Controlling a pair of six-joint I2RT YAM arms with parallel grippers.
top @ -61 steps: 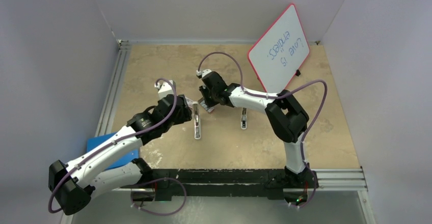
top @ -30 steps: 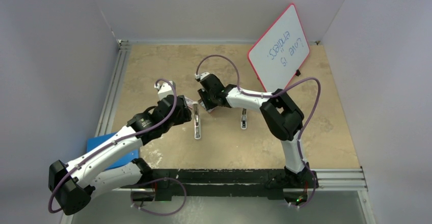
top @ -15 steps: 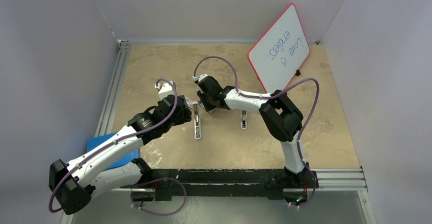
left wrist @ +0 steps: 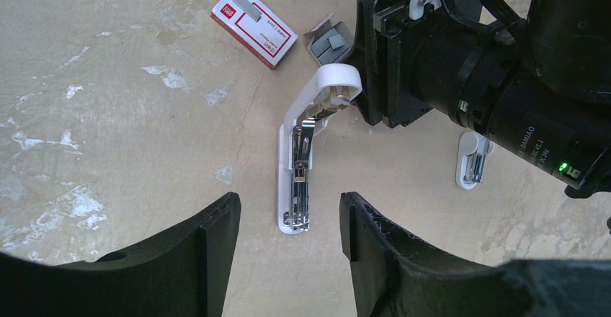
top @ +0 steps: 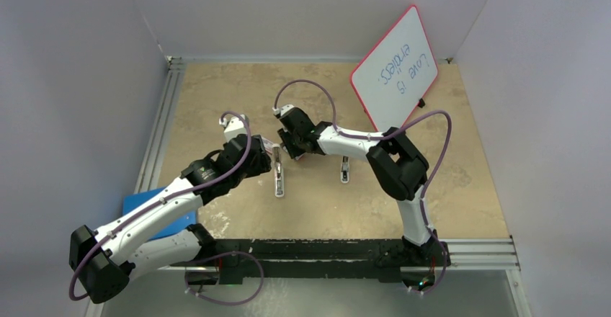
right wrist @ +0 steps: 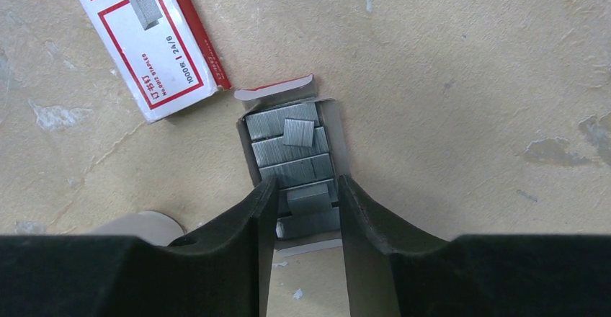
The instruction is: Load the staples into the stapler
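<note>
The white stapler [left wrist: 297, 180] lies open on the table, its metal channel showing and its lid [left wrist: 328, 86] hinged up. My left gripper [left wrist: 288, 212] is open and empty, hovering above the stapler's near end. The staples [right wrist: 287, 144] are grey strips in a small flat tray, beside the red-and-white sleeve [right wrist: 148, 39]. My right gripper [right wrist: 306, 191] is low over the tray's near end, its jaws narrowly apart around a loose strip [right wrist: 308, 197]; small gaps show on both sides. In the top view the right gripper [top: 292, 150] is just right of the stapler [top: 277, 174].
A short stubby white piece [top: 345, 169] lies right of the stapler, under the right arm. A red-framed whiteboard [top: 395, 68] leans at the back right. A blue object [top: 148, 205] sits at the left edge by the rail. The stapler's lid [right wrist: 144, 227] lies close to the right gripper's left finger.
The right gripper has come down slightly over the staple tray; it has held still for the last half second. The left arm has not moved.
</note>
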